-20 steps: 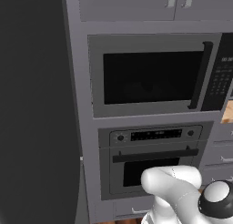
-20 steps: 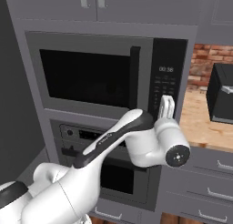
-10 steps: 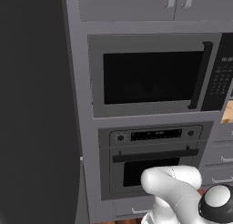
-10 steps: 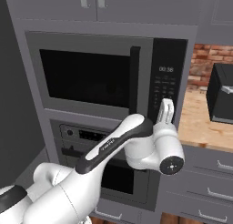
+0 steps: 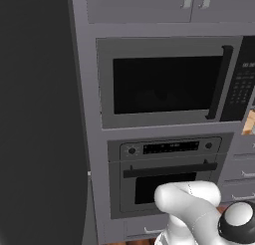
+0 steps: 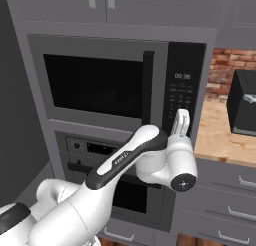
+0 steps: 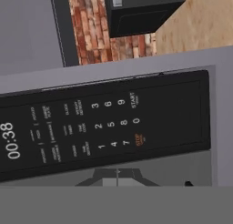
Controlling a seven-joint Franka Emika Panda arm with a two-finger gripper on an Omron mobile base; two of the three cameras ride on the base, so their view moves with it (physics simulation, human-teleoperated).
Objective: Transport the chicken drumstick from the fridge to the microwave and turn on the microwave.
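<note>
The fridge (image 5: pixel 40 114) stood as a tall dark grey mass well to the left of the gripper, its door closed, so nothing of its interior could be inspected. The microwave (image 6: pixel 110 85) was built into the grey cabinet column directly ahead of the gripper, above an oven (image 6: pixel 120 190) with a horizontal handle. The microwave door was shut against its frame, the vertical bar handle (image 6: pixel 148 85) just left of the gripper, and the window was too dark to show any contents. The chicken drumstick could not be located: neither compartment revealed what it held.

The arm (image 6: pixel 125 157) rose from the lower left of the right base view, its forearm slanting up and right to a bent wrist, with the hand pointing upward and forward. The gripper (image 6: pixel 181 121) was at the lower part of the black keypad panel (image 6: pixel 183 90), its fingers pressed together with nothing between them. In the hand view the panel appeared rolled on its side, the display (image 7: pixel 11 141) reading 00:38. To the right of the gripper lay a wooden counter (image 6: pixel 220 135) carrying a dark box-like appliance (image 6: pixel 243 102), before a brick wall (image 6: pixel 222 72).
</note>
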